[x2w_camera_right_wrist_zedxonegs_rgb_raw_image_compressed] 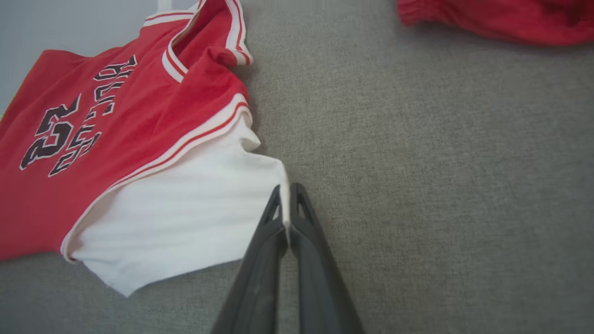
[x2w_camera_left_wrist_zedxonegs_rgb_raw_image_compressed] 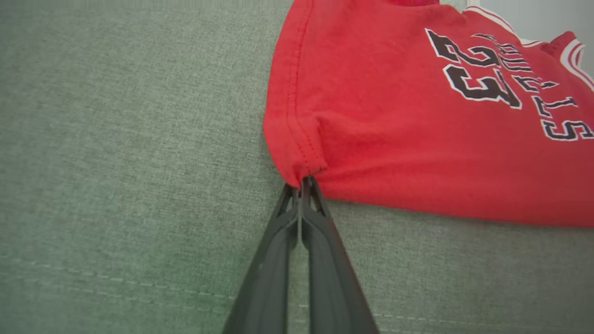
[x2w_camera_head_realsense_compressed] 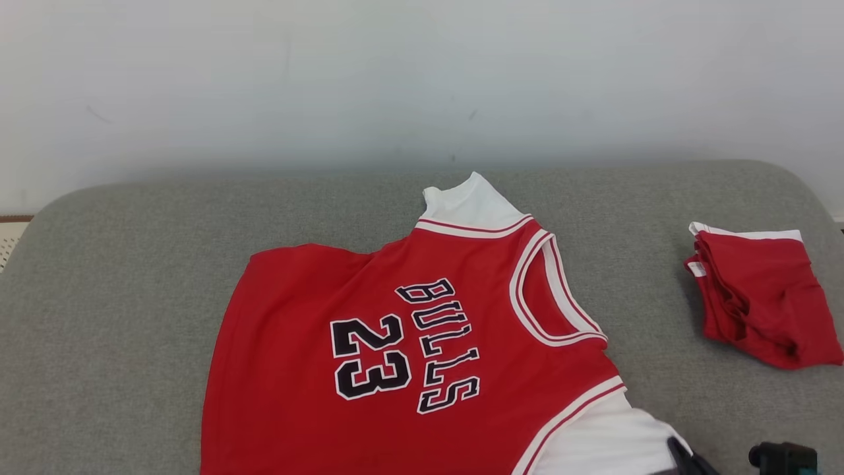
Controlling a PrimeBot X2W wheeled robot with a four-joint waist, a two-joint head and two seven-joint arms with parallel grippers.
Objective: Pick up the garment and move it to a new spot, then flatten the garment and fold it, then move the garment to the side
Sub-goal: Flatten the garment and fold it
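Left gripper: nearest my left wrist camera; its two dark fingers are pressed together, pinching the hem corner of the red jersey.
Right gripper: clamped on the edge of the white sleeve, with a sliver of white cloth caught between the tips.
Jersey position: mostly flat on the grey cushion, hem to my left, neck opening to my right.
Handling: I judge it light, limp and a little slick. It will sag between grips, so stitched corners are the best holds.
Arm pose: both arms low, fingers nearly level with the cushion, at opposite ends of the cloth.
Nearby: a second red garment, folded, well apart on my right.
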